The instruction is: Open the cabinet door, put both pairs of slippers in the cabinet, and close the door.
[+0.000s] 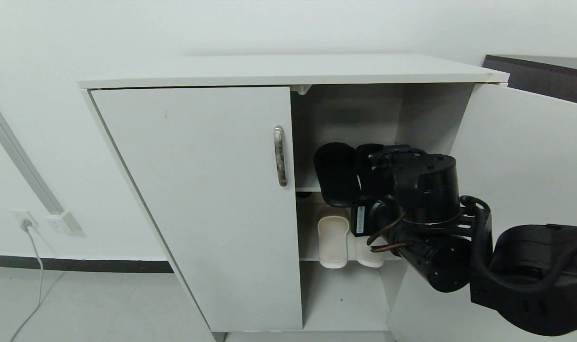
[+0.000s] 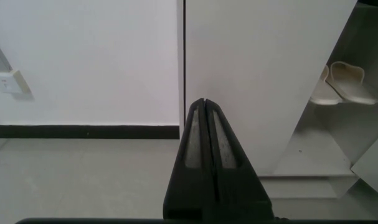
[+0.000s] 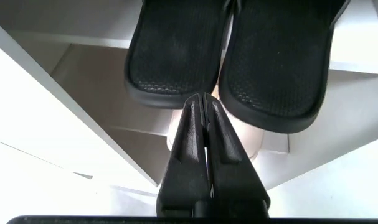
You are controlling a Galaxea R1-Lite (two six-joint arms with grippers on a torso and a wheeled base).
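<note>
Right gripper (image 3: 205,98): its two black fingers are pressed together with nothing between them. It sits at the open half of the cabinet, level with the upper shelf.
Left gripper (image 2: 204,104): fingers closed flat against each other and empty, held low over the floor and aimed at the shut door's outer edge.
Pair of black rubber slippers with dotted soles (image 3: 176,50): just beyond the right fingertips on the upper shelf, heels toward them and hanging over the shelf edge. One heel lies to each side of the tips' line. I cannot tell whether the tips touch them.
Pair of cream-white moulded slippers (image 1: 332,235): one shelf below the black pair and under the right fingers, lying side by side with heels outward. From the left fingers they are well off to the side, past the shut door.
White two-door wooden cabinet (image 1: 288,71): directly ahead of both sets of fingers.
Shut white door panel (image 1: 198,199): ahead of the left fingertips and apart from them.
Curved metal handle (image 1: 280,156): upright on the shut door's inner edge, beside the black pair.
Open white door panel (image 1: 521,156): swung outward, on the outer side of the right arm.
Grey tiled floor (image 2: 83,180): beneath the left fingers.
White wall socket with grey cable (image 1: 24,219): on the wall, well away from both grippers.
</note>
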